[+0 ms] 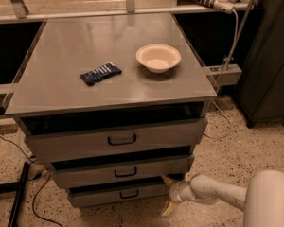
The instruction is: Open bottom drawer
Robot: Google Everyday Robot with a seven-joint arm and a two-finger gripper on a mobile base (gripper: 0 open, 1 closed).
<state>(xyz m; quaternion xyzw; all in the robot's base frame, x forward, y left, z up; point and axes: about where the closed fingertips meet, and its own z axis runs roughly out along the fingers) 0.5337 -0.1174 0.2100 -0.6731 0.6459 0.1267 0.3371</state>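
Three-drawer grey cabinet [75,144] under a worktop [61,91], bottom drawer [99,196] lowest, just above the floor, tool [164,195] beside its right end, fingers spread apart, white bowl [158,57] and dark blue packet [101,73] lying apart on the worktop.

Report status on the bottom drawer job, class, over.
Tool open, low at the bottom drawer's right end. Handle not gripped. Bowl and blue packet up top, not in the way.
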